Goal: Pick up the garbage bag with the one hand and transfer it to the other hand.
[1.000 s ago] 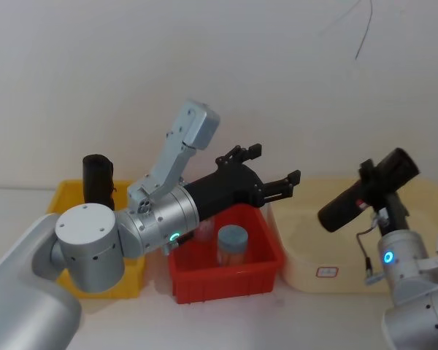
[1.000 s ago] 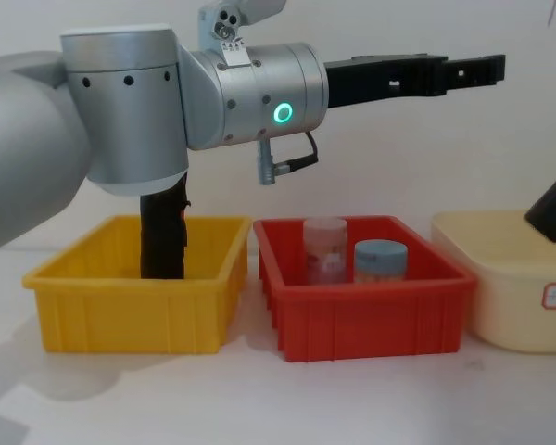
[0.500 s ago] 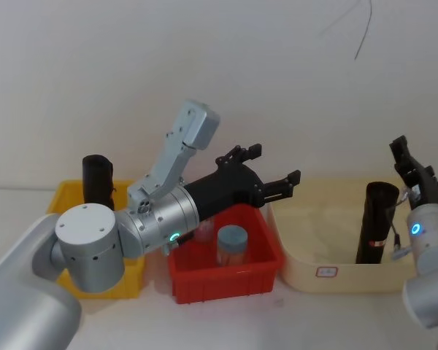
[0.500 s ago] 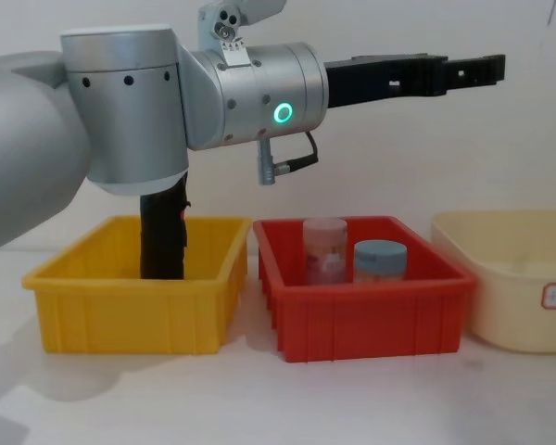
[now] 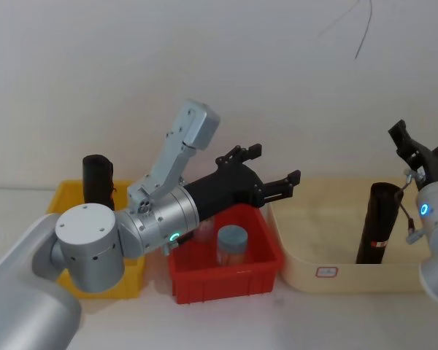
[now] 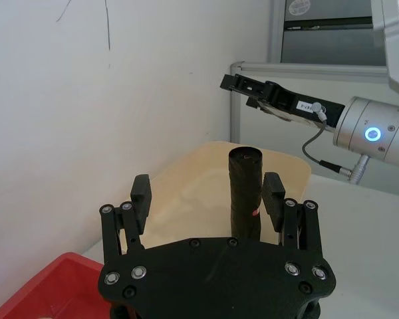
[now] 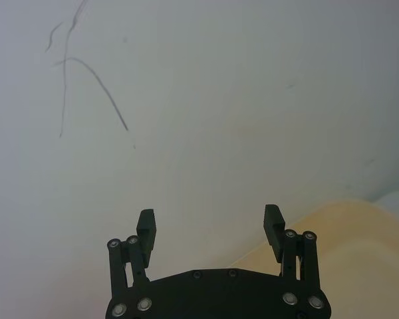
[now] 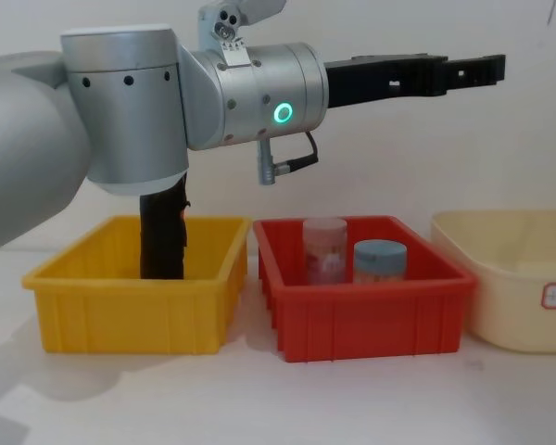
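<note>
Inside cream tub [image 5: 350,277]: garbage bag [image 5: 374,222] upright, ungripped.
Right end effector [image 7: 209,216]: wide open, empty, up beside bag.
Left end effector [image 5: 274,164]: wide open, empty.
Progress: pickup done, handover apparently ahead.

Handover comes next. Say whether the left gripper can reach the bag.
Probably yes: the bag stands upright in the tub, the open left gripper faces it, nothing between; the right gripper sits above, clear.

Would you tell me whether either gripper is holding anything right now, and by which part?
Nothing: left gripper and right gripper are open; garbage bag stands free.
</note>
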